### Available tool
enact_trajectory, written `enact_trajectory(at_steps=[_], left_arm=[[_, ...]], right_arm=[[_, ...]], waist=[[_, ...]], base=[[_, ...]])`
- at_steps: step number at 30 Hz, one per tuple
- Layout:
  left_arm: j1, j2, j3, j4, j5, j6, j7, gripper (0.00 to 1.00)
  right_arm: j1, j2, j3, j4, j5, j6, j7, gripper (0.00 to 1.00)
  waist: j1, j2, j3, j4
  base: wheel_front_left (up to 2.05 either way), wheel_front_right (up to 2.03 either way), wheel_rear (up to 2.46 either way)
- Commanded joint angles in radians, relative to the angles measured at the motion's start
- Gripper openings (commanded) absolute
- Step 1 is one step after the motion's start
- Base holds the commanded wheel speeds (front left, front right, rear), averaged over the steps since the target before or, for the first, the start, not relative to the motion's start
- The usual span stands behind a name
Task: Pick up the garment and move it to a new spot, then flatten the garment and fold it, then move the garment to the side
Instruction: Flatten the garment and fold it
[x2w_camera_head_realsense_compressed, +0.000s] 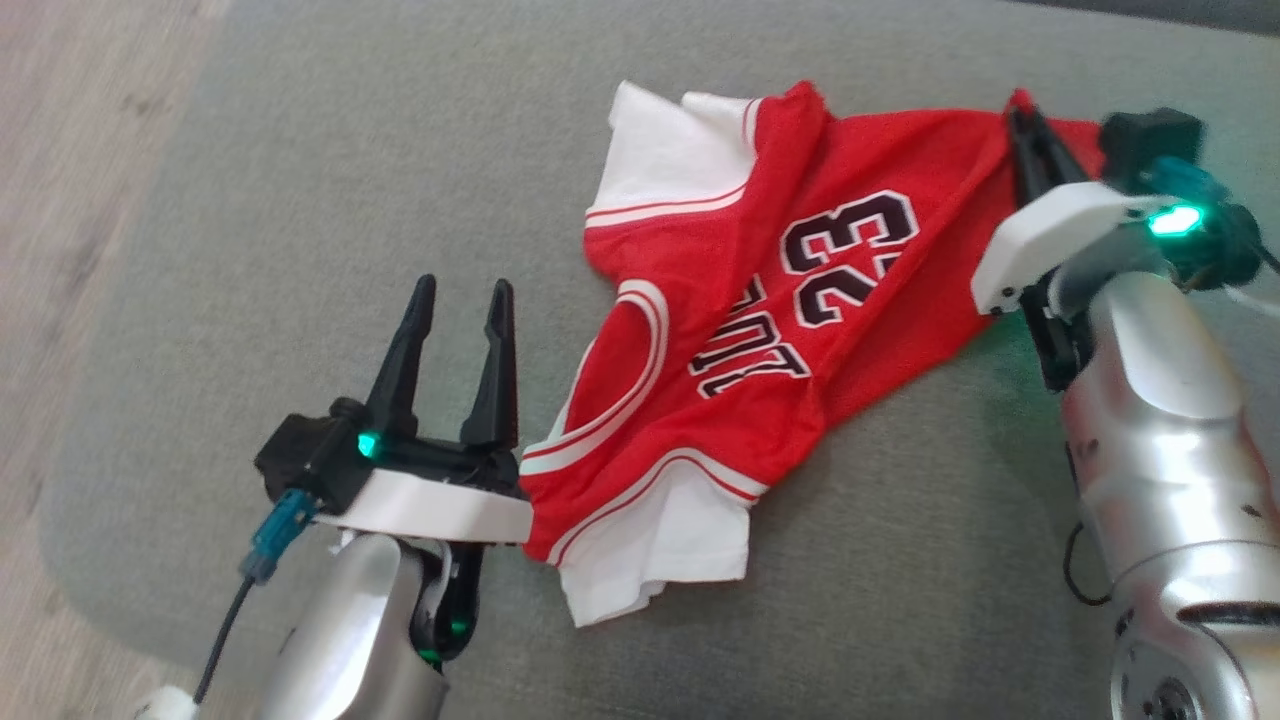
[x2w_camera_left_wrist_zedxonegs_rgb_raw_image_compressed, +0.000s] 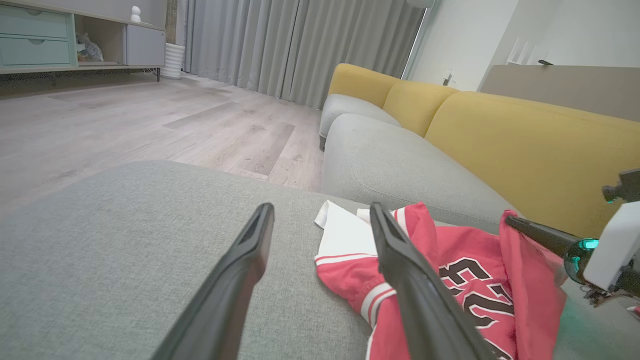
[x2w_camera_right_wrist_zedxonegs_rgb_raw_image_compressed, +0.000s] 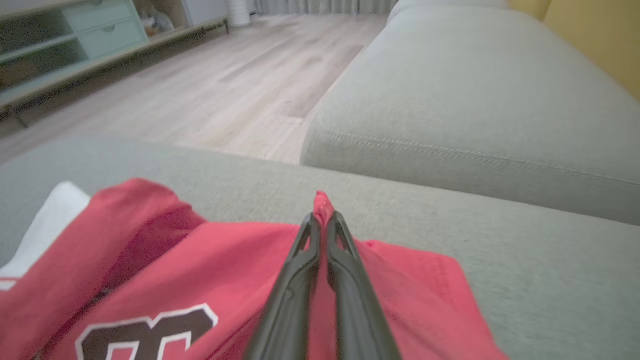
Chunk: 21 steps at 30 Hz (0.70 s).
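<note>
One corner of the crumpled garment (x2w_camera_head_realsense_compressed: 760, 330), lying on the grey cushion (x2w_camera_head_realsense_compressed: 300, 200), is pinched by the right gripper (x2w_camera_head_realsense_compressed: 1022, 125); left gripper (x2w_camera_head_realsense_compressed: 462, 292) spread empty beside it; lifting, flattening and folding apparently remain

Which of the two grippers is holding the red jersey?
The right gripper, shut on an edge of the jersey; the left gripper is open and empty.

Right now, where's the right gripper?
Head view, upper right: the right gripper is shut on the far red edge of the jersey, on the grey cushion; the left gripper open at the opposite end.
</note>
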Motion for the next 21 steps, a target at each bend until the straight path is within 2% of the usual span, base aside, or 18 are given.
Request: enact_trajectory(at_steps=[1,6,11,15,16,21], left_arm=[[-0.007,0.008,0.048,-0.025,0.01,0.006,-0.009,1.0],[0.024,0.008,0.073,-0.024,0.022,0.012,-0.009,1.0],[0.061,0.008,0.108,-0.026,0.036,0.015,-0.009,1.0],[0.08,0.008,0.121,-0.028,0.046,0.01,-0.009,1.0],[0.08,0.008,0.121,-0.028,0.046,0.01,-0.009,1.0],[0.097,0.008,0.13,-0.027,0.054,0.009,-0.009,1.0]], right_arm=[[0.004,0.015,0.003,-0.047,0.022,-0.001,-0.034,0.0],[0.124,0.015,-0.022,-0.144,0.137,-0.001,-0.086,0.0],[0.326,0.015,0.018,-0.305,0.245,-0.001,-0.09,0.0],[0.5,0.015,0.026,-0.475,0.286,-0.001,-0.051,0.0],[0.5,0.015,0.026,-0.475,0.286,-0.001,-0.051,0.0],[0.686,0.015,0.034,-0.685,0.311,-0.001,0.06,0.0]], waist=[[0.0001,0.0,-0.03,-0.033],[0.0001,0.0,-0.089,-0.099],[0.0001,0.0,-0.135,-0.176],[0.0001,0.0,-0.162,-0.227],[0.0001,0.0,-0.162,-0.227],[0.0001,0.0,-0.187,-0.275]], base=[[0.0,0.0,0.0],[0.0,0.0,0.0],[0.0,0.0,0.0],[0.0,0.0,0.0],[0.0,0.0,0.0],[0.0,0.0,0.0]])
